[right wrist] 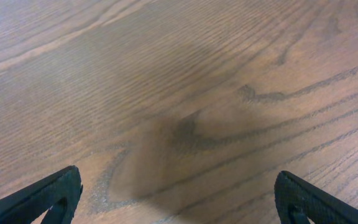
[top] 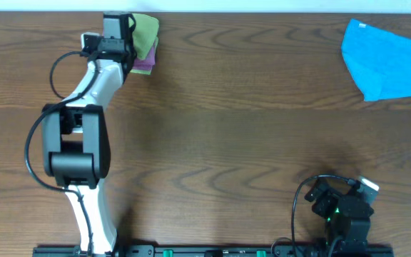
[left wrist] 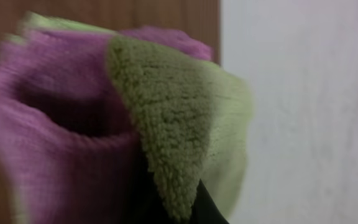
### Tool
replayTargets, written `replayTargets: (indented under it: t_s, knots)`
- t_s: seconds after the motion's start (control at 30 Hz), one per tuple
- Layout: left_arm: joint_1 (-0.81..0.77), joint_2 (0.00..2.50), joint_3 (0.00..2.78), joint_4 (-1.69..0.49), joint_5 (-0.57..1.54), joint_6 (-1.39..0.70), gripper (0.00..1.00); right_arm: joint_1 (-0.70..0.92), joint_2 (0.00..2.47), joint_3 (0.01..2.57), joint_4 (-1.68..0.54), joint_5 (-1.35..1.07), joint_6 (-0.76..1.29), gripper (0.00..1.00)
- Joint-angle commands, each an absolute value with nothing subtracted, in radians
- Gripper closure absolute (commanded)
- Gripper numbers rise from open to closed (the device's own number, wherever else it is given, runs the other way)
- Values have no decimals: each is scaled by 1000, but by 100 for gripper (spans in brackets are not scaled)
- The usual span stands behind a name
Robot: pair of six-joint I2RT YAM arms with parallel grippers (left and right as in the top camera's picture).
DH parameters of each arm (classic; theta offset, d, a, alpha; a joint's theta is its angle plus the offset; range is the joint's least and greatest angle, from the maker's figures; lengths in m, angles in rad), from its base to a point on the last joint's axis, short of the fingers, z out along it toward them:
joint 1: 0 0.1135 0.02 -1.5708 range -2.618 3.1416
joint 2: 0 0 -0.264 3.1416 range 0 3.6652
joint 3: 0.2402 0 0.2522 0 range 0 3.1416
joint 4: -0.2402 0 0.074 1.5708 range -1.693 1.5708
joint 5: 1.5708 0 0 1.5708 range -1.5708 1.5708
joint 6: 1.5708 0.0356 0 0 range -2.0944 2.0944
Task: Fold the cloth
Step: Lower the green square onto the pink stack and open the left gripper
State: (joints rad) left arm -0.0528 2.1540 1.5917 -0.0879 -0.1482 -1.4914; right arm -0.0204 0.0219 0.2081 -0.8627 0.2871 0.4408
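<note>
A green fleecy cloth (top: 147,28) lies on top of a purple cloth (top: 143,66) at the table's far left back edge. My left gripper (top: 134,43) is stretched out over this pile. In the left wrist view a corner of the green cloth (left wrist: 166,118) runs down between the dark fingers (left wrist: 180,211), which look shut on it, with the purple cloth (left wrist: 61,137) bunched beside it. A blue cloth (top: 387,61) lies spread flat at the far right back. My right gripper (top: 362,188) rests near the front right, open and empty (right wrist: 179,199) over bare wood.
The brown wooden table (top: 248,135) runs between the two cloth spots. A pale wall or floor (left wrist: 303,112) shows beyond the table's back edge in the left wrist view. Arm bases and cables sit along the front edge (top: 191,250).
</note>
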Motion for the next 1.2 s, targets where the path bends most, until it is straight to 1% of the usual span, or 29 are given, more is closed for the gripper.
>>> replayTargets:
  t_s: [0.0, 0.07, 0.1, 0.13, 0.2, 0.23, 0.43, 0.57, 0.7, 0.77, 0.97, 1.17]
  knots:
    - [-36, 2067, 1604, -152, -133, -1481, 94, -25, 13, 199, -866, 295, 452, 1]
    - [-36, 2059, 1604, -161, -133, -1480, 94, -25, 13, 199, -866, 294, 452, 1]
    - [-36, 2059, 1604, -160, -133, -1481, 86, -25, 13, 199, -866, 294, 452, 1]
    - [-38, 2059, 1604, -157, -128, -1481, 73, -25, 13, 199, -866, 294, 452, 1]
    - [-46, 2059, 1604, -157, -122, -1481, 19, -25, 13, 199, -866, 295, 452, 1]
    - [-52, 2059, 1604, -156, -122, -1481, 5, -25, 13, 199, -866, 295, 452, 1]
    - [-75, 2059, 1604, -76, -112, -1478, 5, -25, 13, 199, -866, 295, 452, 1]
    - [-76, 2057, 1604, 8, -30, -1379, 5, -25, 13, 199, -866, 295, 452, 1]
    - [-76, 2020, 1604, 9, -7, -1262, 5, -25, 13, 199, -866, 294, 452, 1]
    - [-76, 2005, 1604, -24, -14, -1224, 5, -25, 13, 199, -866, 295, 452, 1]
    - [-58, 1987, 1604, -210, -33, -1286, 5, -25, 13, 199, -866, 294, 452, 1]
    - [-60, 1985, 1604, -278, 6, -1311, 5, -25, 13, 199, -866, 294, 452, 1]
